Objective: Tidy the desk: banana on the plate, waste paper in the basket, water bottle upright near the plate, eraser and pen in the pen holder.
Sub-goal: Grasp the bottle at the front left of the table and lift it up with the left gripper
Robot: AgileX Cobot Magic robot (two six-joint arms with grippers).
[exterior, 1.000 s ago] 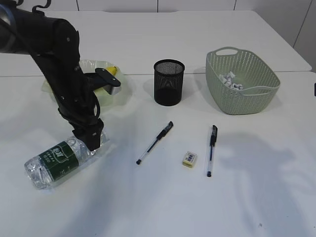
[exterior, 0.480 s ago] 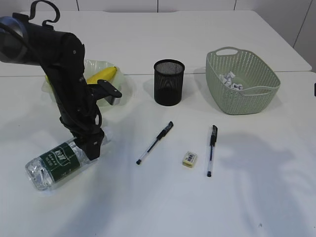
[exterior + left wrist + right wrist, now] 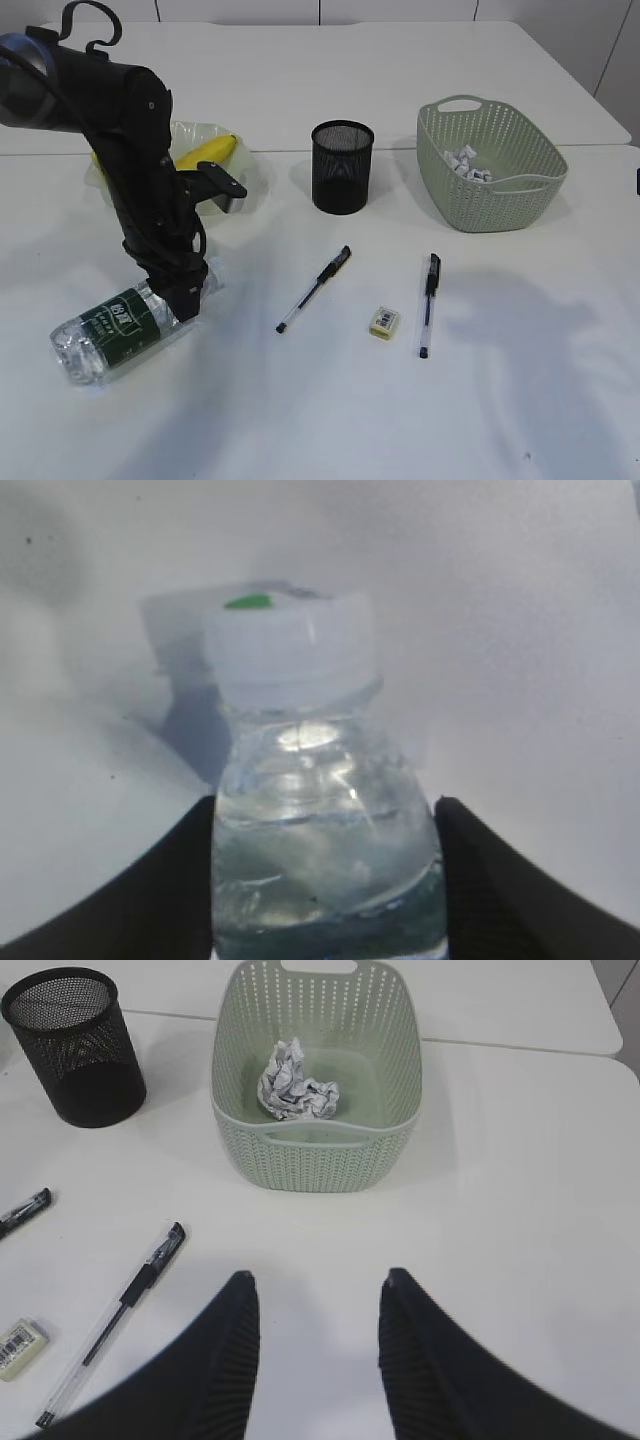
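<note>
exterior view: left pincer (image 3: pixel 186 296) straddles lying water bottle (image 3: pixel 115 328), grip unclear; right pincer (image 3: pixel 315 1305) open

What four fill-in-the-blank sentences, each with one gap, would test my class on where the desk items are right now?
1. The water bottle lies on its ____.
2. The crumpled paper sits inside the ____.
3. The banana rests on the pale green ____.
4. The eraser lies between two ____.

Missing words: side; basket; plate; pens
</note>
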